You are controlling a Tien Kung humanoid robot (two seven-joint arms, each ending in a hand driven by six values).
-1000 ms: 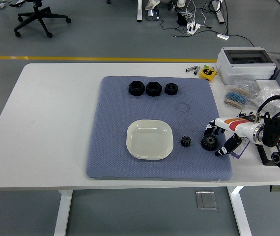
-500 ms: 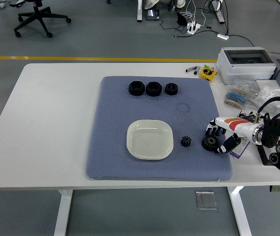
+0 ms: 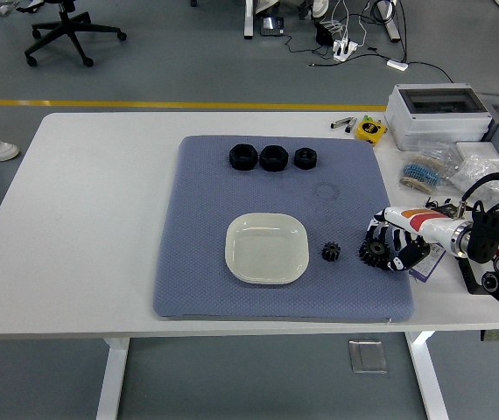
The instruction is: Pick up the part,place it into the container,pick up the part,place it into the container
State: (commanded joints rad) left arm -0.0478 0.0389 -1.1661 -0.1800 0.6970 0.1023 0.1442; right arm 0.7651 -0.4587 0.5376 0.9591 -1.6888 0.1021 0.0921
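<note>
The right hand (image 3: pixel 396 245) lies low over the blue mat (image 3: pixel 199 262), its fingers (image 3: pixel 379 235) curled around the larger black gear (image 3: pixel 372 253), touching it. The smaller gear (image 3: pixel 331 252) sits just beside, between it and the white container (image 3: pixel 266 248) on the surface

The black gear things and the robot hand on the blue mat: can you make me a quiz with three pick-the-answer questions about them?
1. Where does the white dish sit?
A. middle of the blue mat
B. on the bare table
C. on the grey box

2. How many black nuts stand in the row at the mat's far side?
A. one
B. three
C. five

3. What is the right hand doing?
A. resting flat, away from everything
B. holding the dish
C. curling its fingers round the larger gear

Answers: 1 A, mat shows all round the dish. 2 B, three nuts side by side. 3 C, the fingers close around that gear beside the small gear.
</note>
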